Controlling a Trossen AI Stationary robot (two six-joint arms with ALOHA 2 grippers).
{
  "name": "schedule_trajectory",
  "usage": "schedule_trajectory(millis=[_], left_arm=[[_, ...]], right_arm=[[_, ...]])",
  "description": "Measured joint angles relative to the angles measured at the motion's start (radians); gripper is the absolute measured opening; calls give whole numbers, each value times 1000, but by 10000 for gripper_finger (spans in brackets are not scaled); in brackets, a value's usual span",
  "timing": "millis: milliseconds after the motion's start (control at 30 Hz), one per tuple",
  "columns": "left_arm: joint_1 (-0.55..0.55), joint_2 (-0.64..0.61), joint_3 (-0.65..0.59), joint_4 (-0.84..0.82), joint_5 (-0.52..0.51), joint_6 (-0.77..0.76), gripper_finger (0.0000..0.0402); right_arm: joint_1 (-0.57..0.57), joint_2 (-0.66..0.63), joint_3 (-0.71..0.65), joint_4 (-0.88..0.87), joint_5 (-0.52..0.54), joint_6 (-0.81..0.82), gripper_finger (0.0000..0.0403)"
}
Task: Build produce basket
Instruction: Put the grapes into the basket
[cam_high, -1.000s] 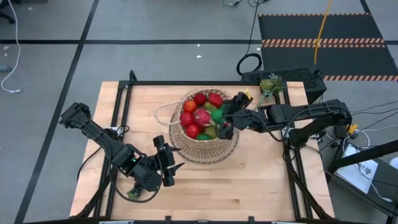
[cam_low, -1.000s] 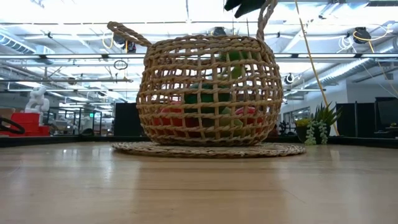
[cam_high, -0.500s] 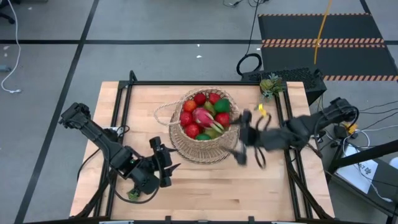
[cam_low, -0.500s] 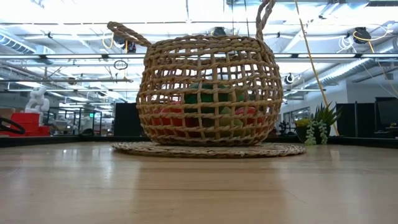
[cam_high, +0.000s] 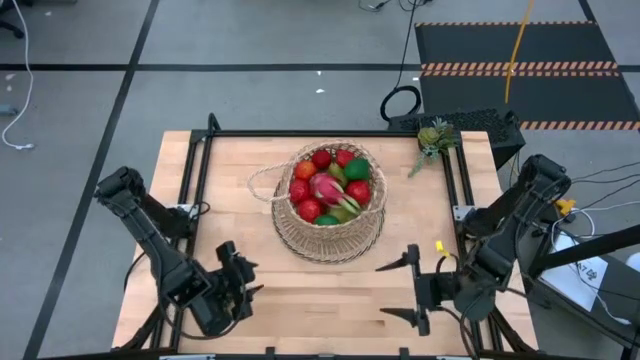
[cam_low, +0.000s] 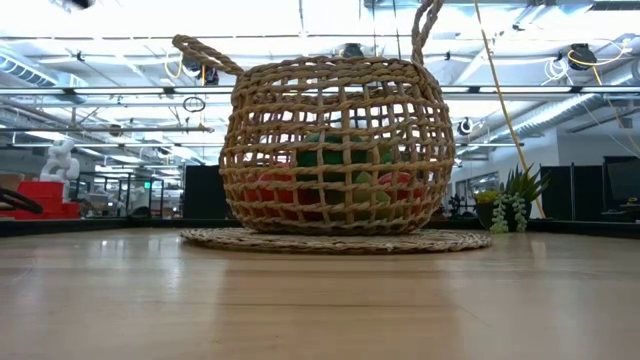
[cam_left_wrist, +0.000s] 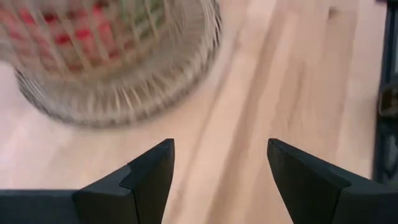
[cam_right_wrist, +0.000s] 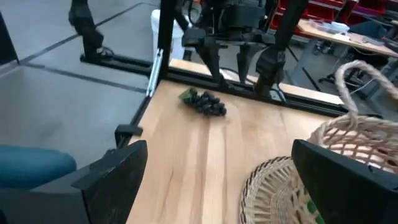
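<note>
The tan woven basket (cam_high: 330, 232) stands on its flat round base (cam_low: 330, 240) at the table's middle. Inside it lies produce: red round fruits (cam_high: 300, 190), a pink dragon fruit (cam_high: 324, 187) and green limes (cam_high: 357, 168). Dark grapes (cam_right_wrist: 205, 102) lie on the bare table near the left arm. My left gripper (cam_high: 243, 272) stands open near the front left corner, short of the basket (cam_left_wrist: 112, 56). My right gripper (cam_high: 398, 290) stands open near the front edge, to the right of the basket (cam_right_wrist: 348, 149). Neither holds anything.
A small green potted plant (cam_high: 432, 138) stands at the table's far right corner. A black frame rail (cam_high: 330, 133) runs around the tabletop. Bare wood (cam_high: 330, 300) lies between the two grippers along the front edge.
My right gripper has swung away from the basket's right rim toward the table's near right corner, turning level. My left gripper has drawn back toward the near left corner and rolled. A green fruit seen high inside the basket has dropped lower.
</note>
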Motion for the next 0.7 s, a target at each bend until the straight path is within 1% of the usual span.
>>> schedule_trajectory(millis=[133,300,367,500,700], left_arm=[[-52,0,-53,2,74,-133,257],[-108,0,-124,10,251,-351,257],[-132,0,-148,22,307,-436,257],[-182,0,-180,59,358,-534,257],[-258,0,-208,53,451,-652,257]], right_arm=[[18,0,-60,25,3,-11,393],[18,0,-101,18,1,-25,393],[18,0,-115,16,0,-25,393],[18,0,-134,16,0,-25,393],[18,0,-135,9,-1,-25,393]])
